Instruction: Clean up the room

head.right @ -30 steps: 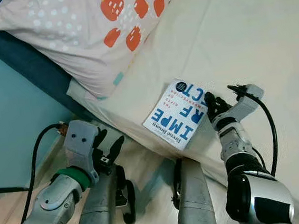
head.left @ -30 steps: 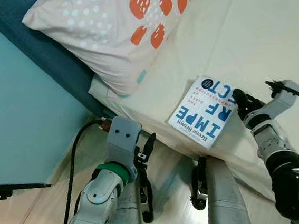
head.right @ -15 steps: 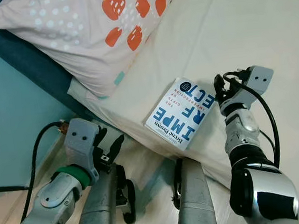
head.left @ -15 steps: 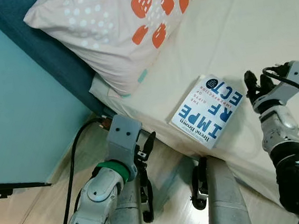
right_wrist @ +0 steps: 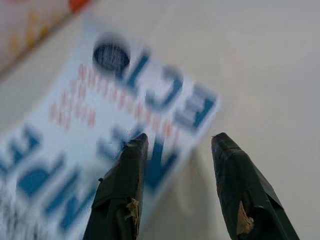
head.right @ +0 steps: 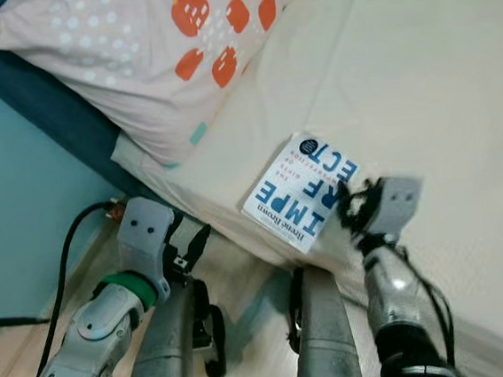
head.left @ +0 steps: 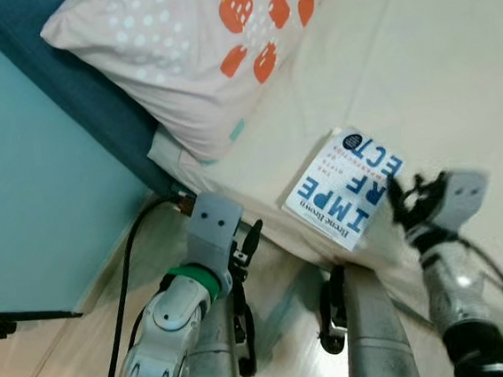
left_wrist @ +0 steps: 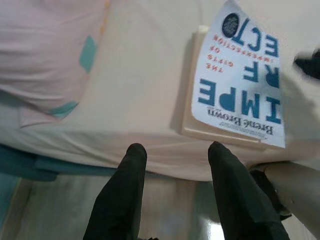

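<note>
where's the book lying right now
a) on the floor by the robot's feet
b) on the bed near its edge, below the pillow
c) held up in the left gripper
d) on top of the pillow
b: the book lies flat on the cream sheet of the bed close to its edge, apart from the spotted pillow, with the open right gripper at its side.

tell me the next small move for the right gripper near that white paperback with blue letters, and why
Probably ease the right gripper back and to the left so its open fingers straddle the near edge of the white paperback book with blue lettering, then close. The book lies flat at the edge of the cream bed sheet, ungripped, and the gripper sits just beside its right edge. The left gripper hangs open below the mattress.
</note>
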